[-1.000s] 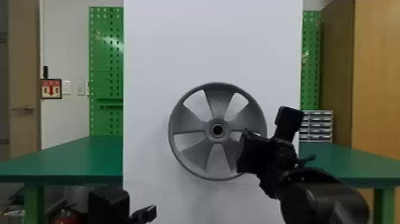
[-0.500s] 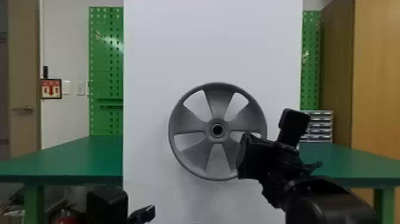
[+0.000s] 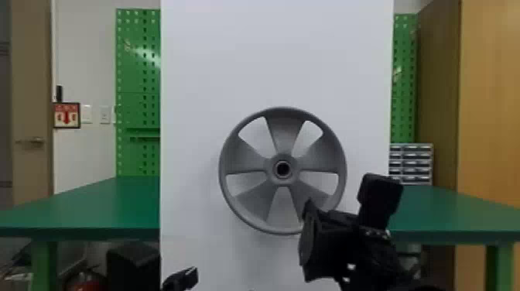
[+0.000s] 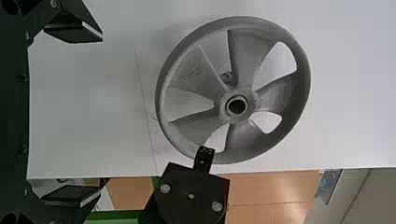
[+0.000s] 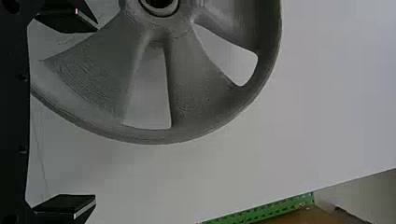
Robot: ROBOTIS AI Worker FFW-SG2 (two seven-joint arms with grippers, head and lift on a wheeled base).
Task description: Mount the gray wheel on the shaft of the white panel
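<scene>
Black left claw [image 4: 101, 113] and right claw [image 5: 96, 114], both released, before the gray wheel [image 3: 284, 135] on the white panel [image 3: 271, 50].
The left claw hangs apart, toward the wheel's seven o'clock; the right sits near its five o'clock, contact unclear. The wheel stands upright against the panel, ungripped, so probably on the shaft, though its dark bore [image 3: 283, 169] hides how deep. If seating is shallow, a right finger snagging a spoke could drag it off.

Gray 5-spoked wheel [image 3: 249, 154], upright, round hub hole at center, against the upright white panel [image 3: 271, 50].
</scene>
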